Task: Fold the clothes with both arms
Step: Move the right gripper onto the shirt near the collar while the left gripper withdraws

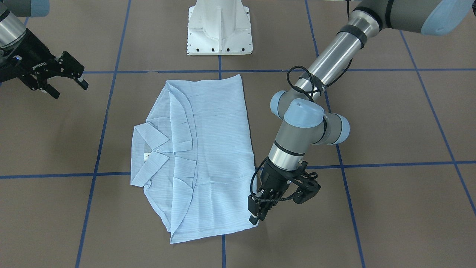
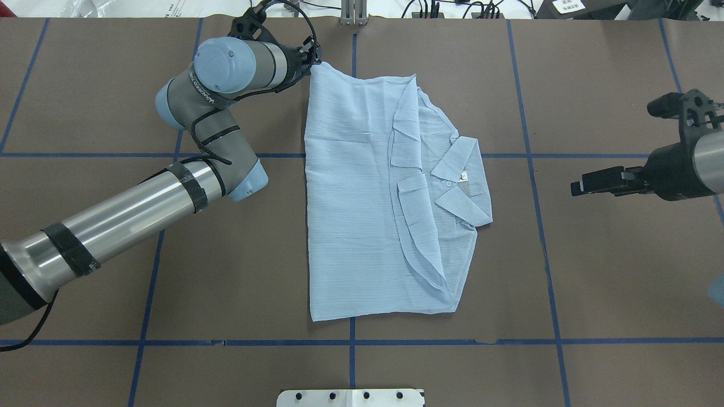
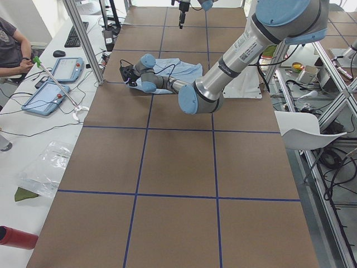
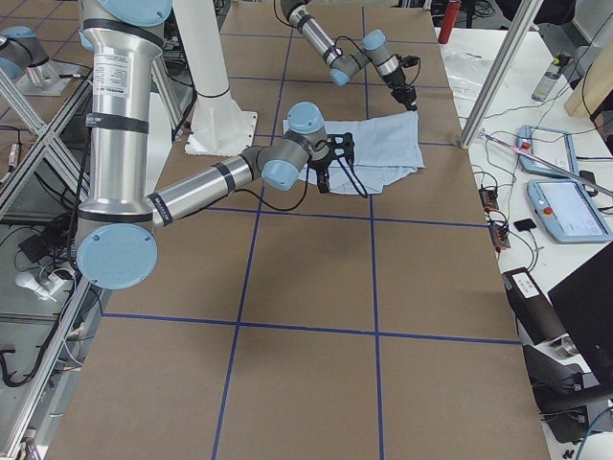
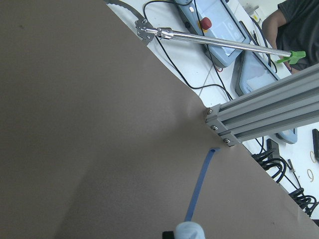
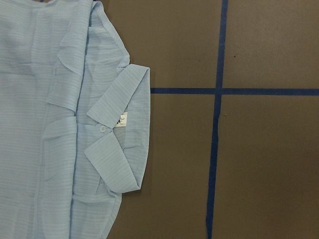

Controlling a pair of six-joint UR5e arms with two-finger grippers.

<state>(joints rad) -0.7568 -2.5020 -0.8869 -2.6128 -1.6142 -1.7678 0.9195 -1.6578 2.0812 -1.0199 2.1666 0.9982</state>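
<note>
A: Where is the thin pale-blue striped button-up shirt [image 1: 219, 149]?
B: It is laid folded on the brown, blue-taped table [image 1: 390, 204], just in front of the white pedestal base [image 1: 219, 29]. The collar [image 1: 150, 154] is turned toward the base's right-arm side.
A: And the black left gripper [image 1: 259, 217]?
B: It is opening at the shirt corner farthest from the base, on the left-arm side. That corner is lifted slightly.
A: And the black right gripper [image 1: 70, 90]?
B: Its fingers are spread and nothing is held. It is seen well off to the base's right-arm side, apart from the shirt.
</note>
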